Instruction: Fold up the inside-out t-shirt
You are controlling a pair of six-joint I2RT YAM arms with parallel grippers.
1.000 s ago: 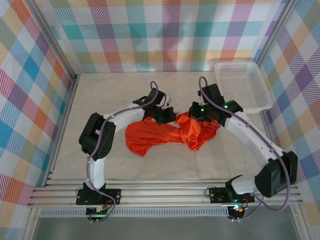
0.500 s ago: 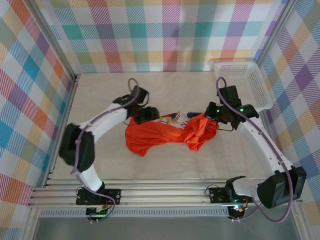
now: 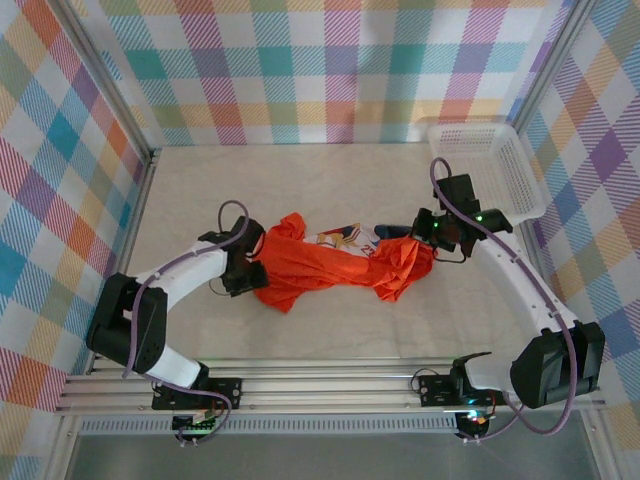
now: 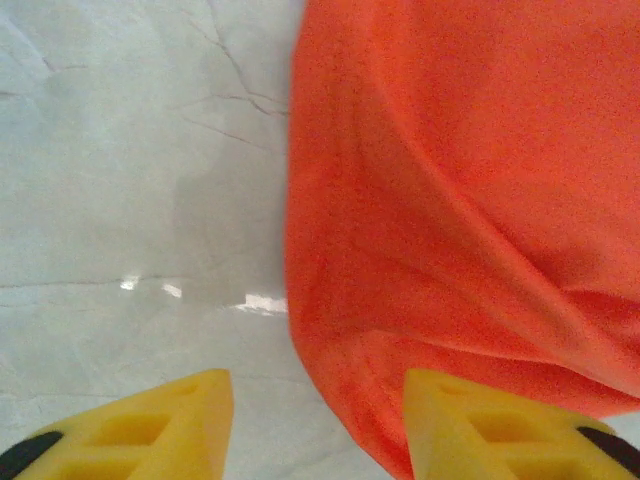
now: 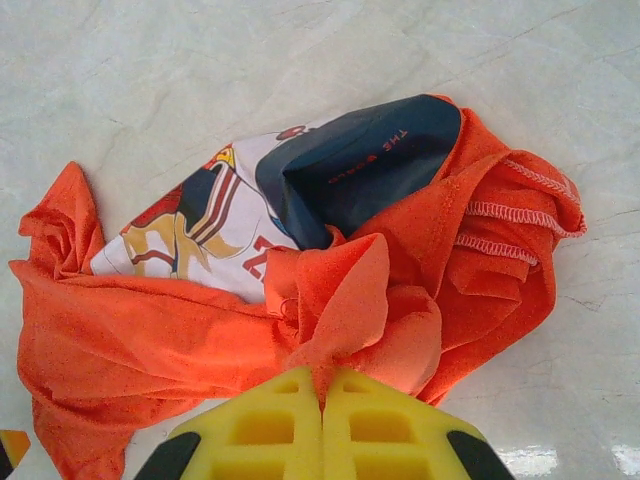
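Two arms: both reach in from the near edge of the table (image 3: 200,190) and bend toward its middle, one at each end of the garment.
Table surface: pale and marble-like with fine grey veins; glossy enough to throw small glints of light in the left wrist view (image 4: 130,150) and the right wrist view (image 5: 150,80).
Room: plaid cloth walls (image 3: 330,70) in pastel checks close the left, far and right sides; aluminium rails (image 3: 330,385) run along the near edge and carry the arm bases.
Basket: a white mesh basket (image 3: 485,170) sits in the far right corner of the table, well apart from the garment.
Inside-out t-shirt: the orange-red inside-out t-shirt (image 3: 320,265) lies crumpled in a band across the middle of the table, left to right; a white printed panel and a dark patch with small red lettering show along its far side (image 5: 150,330).
Left gripper: the left gripper (image 3: 248,270) is low at the shirt's left end, yellow fingers spread apart (image 4: 318,420); the shirt's edge (image 4: 450,180) lies across the gap, bare table beside it, nothing clamped.
Right gripper: the right gripper (image 3: 425,235) is at the shirt's right end, fingers pressed together (image 5: 322,400) and pinching a raised fold of the orange fabric.
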